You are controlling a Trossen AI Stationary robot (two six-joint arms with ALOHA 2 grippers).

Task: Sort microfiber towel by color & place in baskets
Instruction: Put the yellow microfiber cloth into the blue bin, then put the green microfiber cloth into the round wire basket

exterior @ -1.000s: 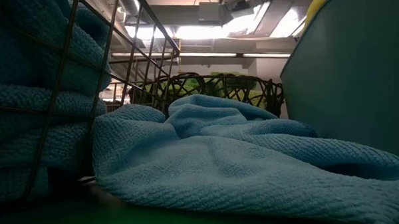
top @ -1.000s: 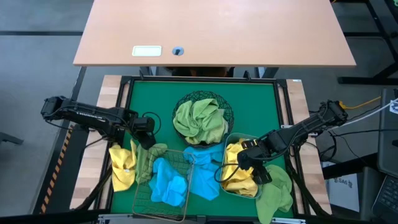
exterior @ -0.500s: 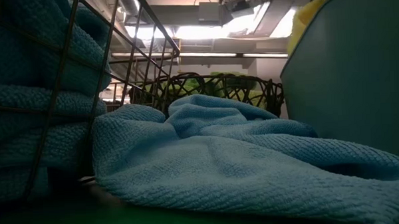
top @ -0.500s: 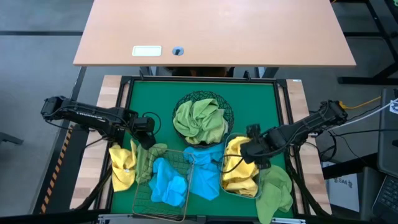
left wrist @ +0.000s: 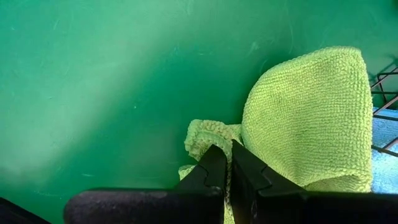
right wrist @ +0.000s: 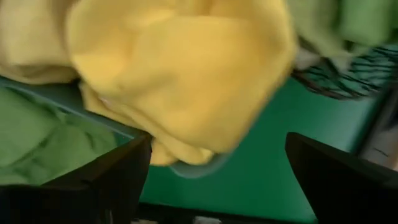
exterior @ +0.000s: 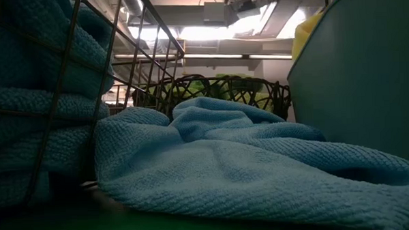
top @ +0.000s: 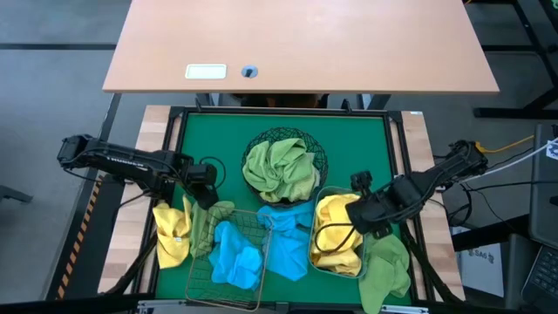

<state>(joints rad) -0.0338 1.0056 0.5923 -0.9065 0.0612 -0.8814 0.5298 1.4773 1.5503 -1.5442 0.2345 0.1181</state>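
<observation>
My left gripper (top: pixel 204 194) (left wrist: pixel 227 163) is shut on a light green towel (top: pixel 209 222) (left wrist: pixel 305 118) that lies on the green mat against the left side of the copper wire basket (top: pixel 196 281). A yellow towel (top: pixel 170 231) lies left of it. My right gripper (top: pixel 363 215) (right wrist: pixel 217 142) hovers open over the bluish tub (top: pixel 336 273), fingers apart above the yellow towels (top: pixel 336 231) (right wrist: pixel 180 81) heaped inside. Blue towels (top: pixel 235 257) fill the copper basket. Another blue towel (top: pixel 286 237) (exterior: pixel 226 162) lies between basket and tub. Green towels (top: pixel 281 170) fill the black mesh bowl (top: pixel 319 157). My left gripper pinches a bunched fold at the green towel's edge (left wrist: pixel 211 134) between its two fingers, coming from above and slanting down. The rest of the towel rests in a rounded hump on the mat beside the copper basket's wires (left wrist: pixel 385 93).
A loose green towel (top: pixel 388 266) (right wrist: pixel 37 143) lies on the mat right of the tub, near the table's near-right corner. Bare green mat (top: pixel 218 139) lies open toward the far edge on both sides of the black bowl. A wooden desk (top: pixel 296 44) stands beyond the table.
My right gripper has moved from low over the tub's near part toward the far edge, then a little right. The yellow towels in the tub now heap higher at its far end and show above the tub's rim in the low view.
</observation>
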